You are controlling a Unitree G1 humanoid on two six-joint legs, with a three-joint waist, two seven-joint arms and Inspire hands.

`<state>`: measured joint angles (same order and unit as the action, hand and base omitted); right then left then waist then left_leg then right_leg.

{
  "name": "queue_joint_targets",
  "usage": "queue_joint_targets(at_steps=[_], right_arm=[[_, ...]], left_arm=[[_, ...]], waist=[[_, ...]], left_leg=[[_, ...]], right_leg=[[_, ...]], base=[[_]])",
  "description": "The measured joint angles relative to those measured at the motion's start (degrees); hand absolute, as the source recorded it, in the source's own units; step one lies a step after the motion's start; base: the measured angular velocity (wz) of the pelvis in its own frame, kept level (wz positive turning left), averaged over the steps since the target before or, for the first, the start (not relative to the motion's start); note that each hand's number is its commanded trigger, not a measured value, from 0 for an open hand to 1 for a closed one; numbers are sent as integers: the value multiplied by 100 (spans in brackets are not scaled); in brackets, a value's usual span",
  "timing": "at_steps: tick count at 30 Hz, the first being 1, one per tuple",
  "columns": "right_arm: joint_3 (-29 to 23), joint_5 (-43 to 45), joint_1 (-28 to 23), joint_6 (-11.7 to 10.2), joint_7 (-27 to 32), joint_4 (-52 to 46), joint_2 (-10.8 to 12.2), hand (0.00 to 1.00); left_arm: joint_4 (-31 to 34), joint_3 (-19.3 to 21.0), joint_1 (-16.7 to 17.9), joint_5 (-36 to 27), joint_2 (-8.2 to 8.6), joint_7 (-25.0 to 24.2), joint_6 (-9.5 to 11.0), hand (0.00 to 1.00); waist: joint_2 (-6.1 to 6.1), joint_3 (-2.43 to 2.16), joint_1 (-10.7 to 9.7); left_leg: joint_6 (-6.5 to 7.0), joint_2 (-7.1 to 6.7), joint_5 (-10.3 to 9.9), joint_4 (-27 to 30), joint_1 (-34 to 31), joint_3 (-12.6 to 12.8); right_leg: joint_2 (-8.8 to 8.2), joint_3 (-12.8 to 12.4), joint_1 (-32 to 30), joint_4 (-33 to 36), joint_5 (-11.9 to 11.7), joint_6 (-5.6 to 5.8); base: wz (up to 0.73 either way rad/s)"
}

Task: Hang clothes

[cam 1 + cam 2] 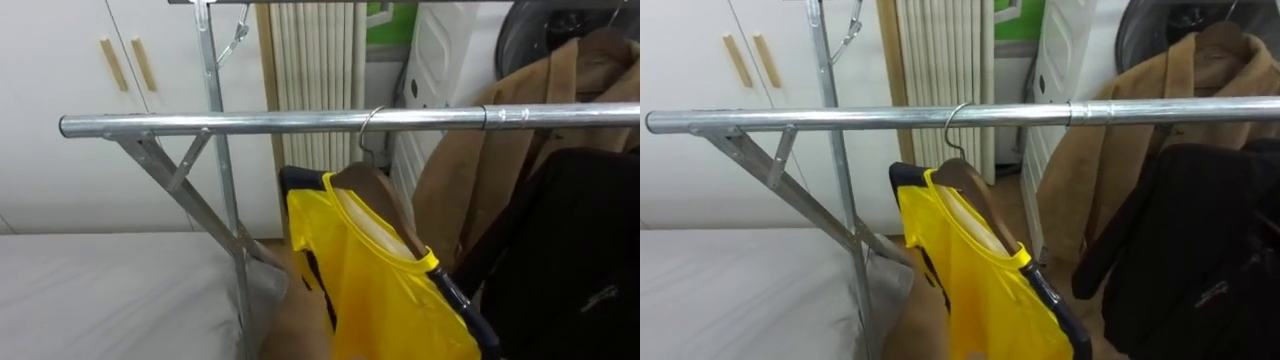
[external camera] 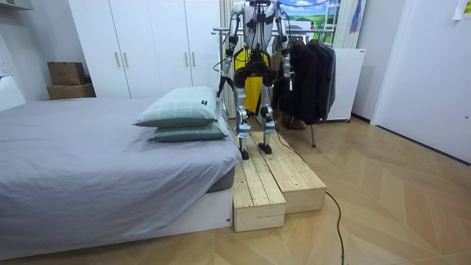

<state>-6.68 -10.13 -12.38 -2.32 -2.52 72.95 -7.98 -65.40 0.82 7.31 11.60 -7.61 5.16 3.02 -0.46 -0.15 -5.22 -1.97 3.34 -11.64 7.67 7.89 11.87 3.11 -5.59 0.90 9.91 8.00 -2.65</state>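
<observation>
Hook [image 1: 368, 120] caught over the steel rail [image 1: 250, 124] carries the yellow shirt [image 1: 375, 285], tilted beside a brown coat [image 1: 465, 170]. Room view: the robot faces the rail from a wooden platform [image 2: 283, 184]; neither left hand [image 2: 220, 86] nor right hand [image 2: 284, 72] grips anything.

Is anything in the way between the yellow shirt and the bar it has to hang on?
Nothing that I can see. The yellow shirt is on a hanger whose hook is already over the bar. The brown coat and black jacket hang further right, clear of the hook.
</observation>
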Motion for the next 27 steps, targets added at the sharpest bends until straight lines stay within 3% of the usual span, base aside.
queue_joint_targets(at_steps=[7, 12, 19, 27], right_arm=[[-183, 425, 60, 360, 47, 18, 9, 0], [-150, 917, 231, 484, 138, 91, 5, 0], [-148, 1071, 395, 502, 255, 95, 5, 0], [-129, 1002, 386, 486, 168, 68, 6, 0]], left_arm=[[-103, 2, -39, -139, -1, -145, -198, 0], [-155, -14, -102, -318, -5, -243, -302, 0], [-323, 4, -202, -409, -8, -434, -399, 0], [-164, 77, -194, -758, -9, -628, -401, 0]], waist=[[17, 21, -94], [51, 18, -78], [105, 19, -84], [68, 14, -45]], left_leg=[[0, -21, 0, 0, 82, 56], [0, -20, 0, 0, 78, 58], [0, -21, 0, 0, 76, 57], [0, -13, 0, 4, 74, 54]], right_leg=[[-1, -99, -4, 97, 44, 26], [22, -180, -31, 101, 37, 31], [25, -178, -85, 198, 48, 31], [42, -207, -90, 192, 61, 22]], base=[[-7], [-6], [-1], [0]])
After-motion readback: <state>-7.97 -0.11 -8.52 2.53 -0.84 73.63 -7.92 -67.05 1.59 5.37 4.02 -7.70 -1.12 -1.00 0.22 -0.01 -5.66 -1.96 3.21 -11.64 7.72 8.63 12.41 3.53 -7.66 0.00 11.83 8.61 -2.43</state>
